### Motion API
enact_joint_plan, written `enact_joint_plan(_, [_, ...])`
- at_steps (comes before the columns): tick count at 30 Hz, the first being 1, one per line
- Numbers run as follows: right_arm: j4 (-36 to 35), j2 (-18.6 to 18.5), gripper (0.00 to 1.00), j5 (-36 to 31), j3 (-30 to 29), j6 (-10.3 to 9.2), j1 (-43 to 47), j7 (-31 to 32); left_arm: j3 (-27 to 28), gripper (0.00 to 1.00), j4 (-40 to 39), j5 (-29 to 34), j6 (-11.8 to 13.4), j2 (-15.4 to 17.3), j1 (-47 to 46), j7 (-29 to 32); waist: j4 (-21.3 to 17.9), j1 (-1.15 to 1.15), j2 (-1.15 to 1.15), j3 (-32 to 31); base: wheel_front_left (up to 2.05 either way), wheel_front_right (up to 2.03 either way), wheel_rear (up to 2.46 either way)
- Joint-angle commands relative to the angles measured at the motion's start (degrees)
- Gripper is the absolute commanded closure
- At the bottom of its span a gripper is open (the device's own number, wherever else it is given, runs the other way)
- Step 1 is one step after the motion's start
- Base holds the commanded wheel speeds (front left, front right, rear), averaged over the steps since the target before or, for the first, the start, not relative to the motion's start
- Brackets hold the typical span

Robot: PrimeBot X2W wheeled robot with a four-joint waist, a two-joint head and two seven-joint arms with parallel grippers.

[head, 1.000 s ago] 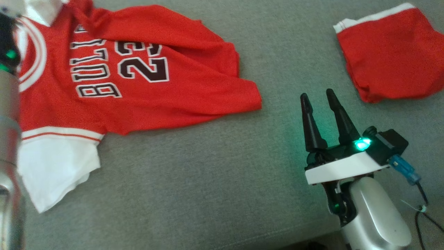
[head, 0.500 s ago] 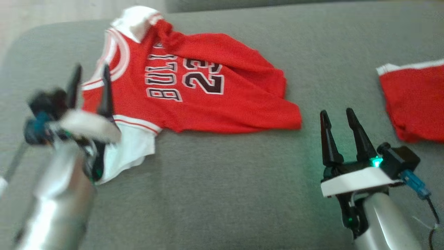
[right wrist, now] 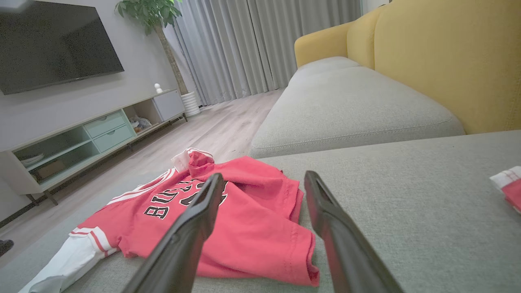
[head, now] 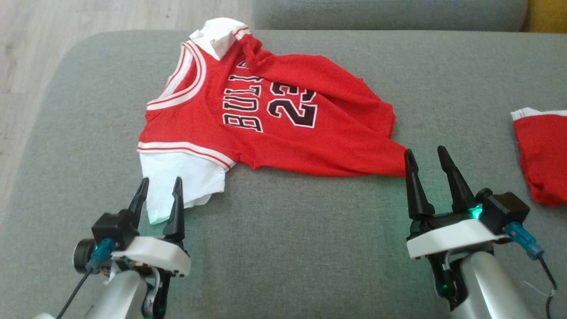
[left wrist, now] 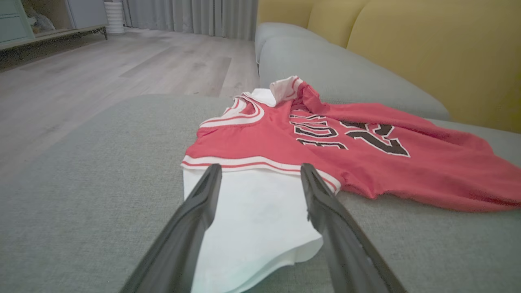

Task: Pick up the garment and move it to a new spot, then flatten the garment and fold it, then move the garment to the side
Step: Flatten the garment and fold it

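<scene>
Left gripper (head: 161,180), spread and empty, faces the white sleeve (head: 177,175) of the Bulls jersey (head: 266,133) — right gripper (head: 425,150), likewise, sits by its red hem (head: 381,159), likely for a two-corner lift.

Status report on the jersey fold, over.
Left hand open, empty, by white sleeve. Right hand open, empty, by hem corner. Jersey rumpled, unfolded, on grey cushion. Second red garment far right, clear.
</scene>
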Motion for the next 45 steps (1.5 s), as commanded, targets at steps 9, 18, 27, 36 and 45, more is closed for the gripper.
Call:
enact_joint_plan(9, [-2.0,-0.1,0.00,0.1,2.0,-0.05,-1.3,-0.5,3.1,0.00,6.3,0.0,3.5,3.9,-4.6,6.2,-3.5,0.00,0.00,2.9,0.00,0.00,0.00])
enact_joint_plan(18, [-2.3,-0.1,0.00,0.1,1.9,-0.05,-1.5,-0.5,2.2,0.00,14.5,-0.8,3.9,3.7,-4.6,10.1,-4.7,0.00,0.00,3.6,0.00,0.00,0.00])
enact_joint_plan(27, [-2.1,-0.1,0.00,0.1,2.2,-0.05,-1.6,-0.5,0.1,1.00,18.3,-1.4,0.5,2.9,-5.2,12.0,-4.8,0.00,0.00,3.4,0.00,0.00,0.00])
enact_joint_plan(36, [0.5,-0.1,0.00,0.0,2.7,-0.05,-0.3,-0.5,4.2,1.00,9.8,-1.4,0.5,2.8,-6.5,-0.4,-4.2,0.00,0.00,1.0,0.00,0.00,0.00])
enact_joint_plan(45, [5.3,-0.1,0.00,-0.4,1.6,-0.05,-0.5,-0.5,12.6,1.00,-11.0,4.6,-0.9,0.0,-2.1,-0.8,-2.6,0.00,0.00,0.5,0.00,0.00,0.00])
